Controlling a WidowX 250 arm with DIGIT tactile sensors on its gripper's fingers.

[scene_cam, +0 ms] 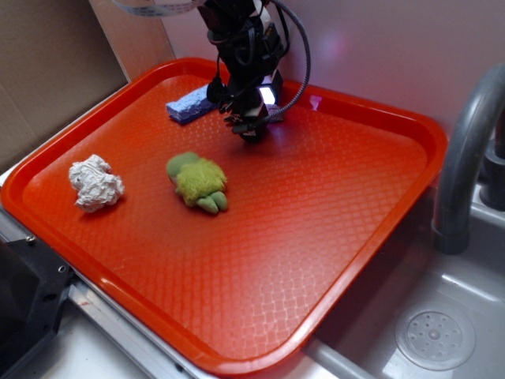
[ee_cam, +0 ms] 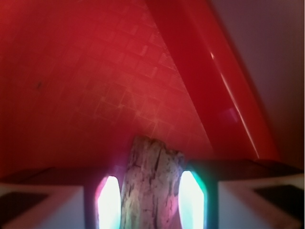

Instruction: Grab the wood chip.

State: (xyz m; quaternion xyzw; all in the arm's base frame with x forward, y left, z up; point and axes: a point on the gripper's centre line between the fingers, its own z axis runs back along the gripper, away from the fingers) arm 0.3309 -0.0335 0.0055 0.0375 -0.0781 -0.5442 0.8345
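Wrist cam: fingers (ee_cam: 151, 200) clamped on wood chip (ee_cam: 151, 179), above red tray (scene_cam: 316, 237) nr far rim.

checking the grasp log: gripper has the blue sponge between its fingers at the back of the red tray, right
Not quite. Between the gripper's fingers is the wood chip, as the wrist view shows. The blue sponge lies free on the red tray beside the gripper in the exterior view. The spot, at the tray's back, is right.

Wood chip (ee_cam: 151, 183) between fingers (ee_cam: 191, 200); plush (scene_cam: 197, 181) right of wad (scene_cam: 95, 183), on tray (scene_cam: 331, 260).
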